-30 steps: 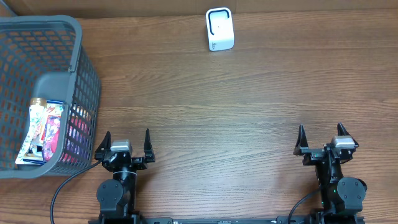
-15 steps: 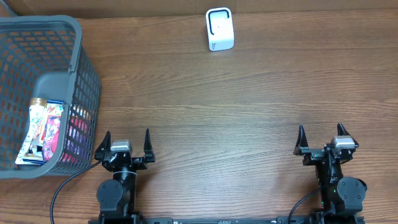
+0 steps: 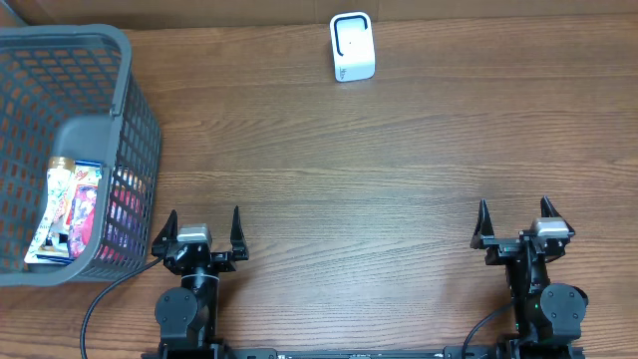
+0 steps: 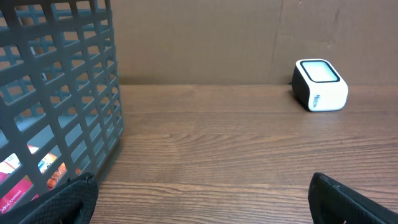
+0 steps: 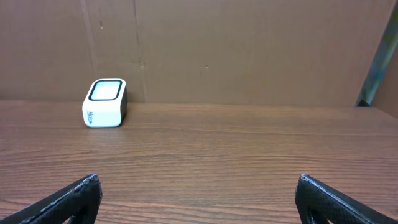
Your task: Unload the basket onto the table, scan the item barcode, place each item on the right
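Both arms sit at the near edge of the wooden bench (image 3: 349, 170), the left gripper (image 3: 204, 214) at 7 o'clock and the right gripper (image 3: 514, 206) at 5 o'clock. Each has its jaws spread wide and holds nothing. The colourful packets (image 3: 72, 209) lie in the grey basket (image 3: 143, 130) at 9 o'clock, half hidden by its mesh, their print unreadable. The frame cuts off the basket's left side. The white scanner (image 3: 352, 47) stands at 12 o'clock.

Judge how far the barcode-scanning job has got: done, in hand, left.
Done: nothing visible. In hand: nothing; the left gripper and right gripper stand open, empty. Left: lift a packet from the basket and show it to the scanner.
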### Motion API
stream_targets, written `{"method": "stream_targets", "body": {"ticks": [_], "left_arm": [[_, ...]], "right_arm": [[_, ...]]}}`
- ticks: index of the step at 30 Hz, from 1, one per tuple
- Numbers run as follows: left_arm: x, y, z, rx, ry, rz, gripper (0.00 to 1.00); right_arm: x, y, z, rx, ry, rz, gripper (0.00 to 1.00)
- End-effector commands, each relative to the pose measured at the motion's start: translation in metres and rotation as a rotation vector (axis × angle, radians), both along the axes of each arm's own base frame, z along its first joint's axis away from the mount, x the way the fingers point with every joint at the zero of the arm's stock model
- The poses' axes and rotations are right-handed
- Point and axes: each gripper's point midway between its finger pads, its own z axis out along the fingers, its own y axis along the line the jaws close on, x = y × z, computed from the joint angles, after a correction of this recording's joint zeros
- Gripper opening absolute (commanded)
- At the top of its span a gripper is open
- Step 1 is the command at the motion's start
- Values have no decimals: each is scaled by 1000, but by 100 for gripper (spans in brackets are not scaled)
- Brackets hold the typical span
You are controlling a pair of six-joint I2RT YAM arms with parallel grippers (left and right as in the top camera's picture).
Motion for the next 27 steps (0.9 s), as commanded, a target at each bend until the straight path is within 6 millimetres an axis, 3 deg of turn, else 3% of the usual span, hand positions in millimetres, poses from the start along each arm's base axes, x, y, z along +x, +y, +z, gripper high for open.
{"method": "stream_targets", "body": {"ticks": [1, 3, 4, 6, 9, 11, 13, 19, 20, 22, 27], "left_arm": [[0, 1, 1, 13, -10, 7, 100], [0, -3, 2, -14, -15, -13, 100], [0, -14, 3, -79, -21, -74, 100], [-8, -65, 9, -348, 1, -359, 100], [-27, -103, 28, -556, 26, -600, 100], [-39, -118, 47, -571, -14, -723, 100], [-57, -131, 78, -486, -135, -862, 100], [-75, -119, 155, -316, -410, -820, 100], [-77, -114, 177, -234, -432, -764, 100], [-74, -107, 198, -142, -369, -688, 100], [-51, -89, 224, -92, -13, -531, 100]], "right_arm": [[0, 1, -2, 3, -3, 2, 100], [0, 1, -2, 3, -3, 2, 100], [0, 1, -2, 3, -3, 2, 100], [0, 1, -2, 3, -3, 2, 100], [0, 1, -2, 3, -3, 2, 100], [0, 1, -2, 3, -3, 2, 100], [0, 1, -2, 3, -3, 2, 100], [0, 1, -2, 3, -3, 2, 100], [0, 1, -2, 3, -3, 2, 100], [0, 1, -2, 3, -3, 2, 100], [0, 1, -2, 3, -3, 2, 100]]}}
